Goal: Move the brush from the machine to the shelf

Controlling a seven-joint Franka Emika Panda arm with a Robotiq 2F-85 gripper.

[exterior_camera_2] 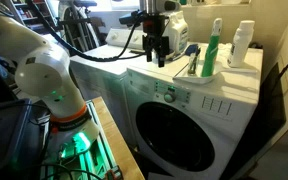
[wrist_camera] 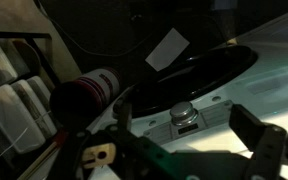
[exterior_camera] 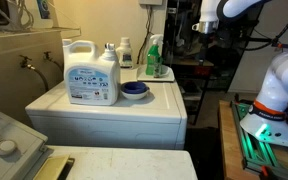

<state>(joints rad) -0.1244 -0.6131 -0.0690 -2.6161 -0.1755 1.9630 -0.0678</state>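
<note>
The white machine [exterior_camera: 134,108] shows in both exterior views; one of them shows its round front door [exterior_camera_2: 234,92]. A slim greyish brush [exterior_camera_2: 190,60] leans upright beside the green bottle [exterior_camera_2: 212,55] on the machine's top; I cannot make it out in the other views. My gripper [exterior_camera_2: 156,55] hangs well above the top's near side, a short way from the brush. In the wrist view the gripper [wrist_camera: 169,150] is open and empty, its fingers wide apart over a white surface with a small metal knob [wrist_camera: 184,112]. The pale beige shelf [exterior_camera: 44,30] runs dimly along the wall behind the machine.
A large white detergent jug [exterior_camera: 91,75], a round blue dish [exterior_camera: 134,90], the green bottle [exterior_camera: 155,58] and a small white bottle [exterior_camera: 125,52] stand on the machine top. A grey-white unit with a round knob [exterior_camera: 6,145] is in front. The robot base [exterior_camera_2: 59,100] stands beside the machine.
</note>
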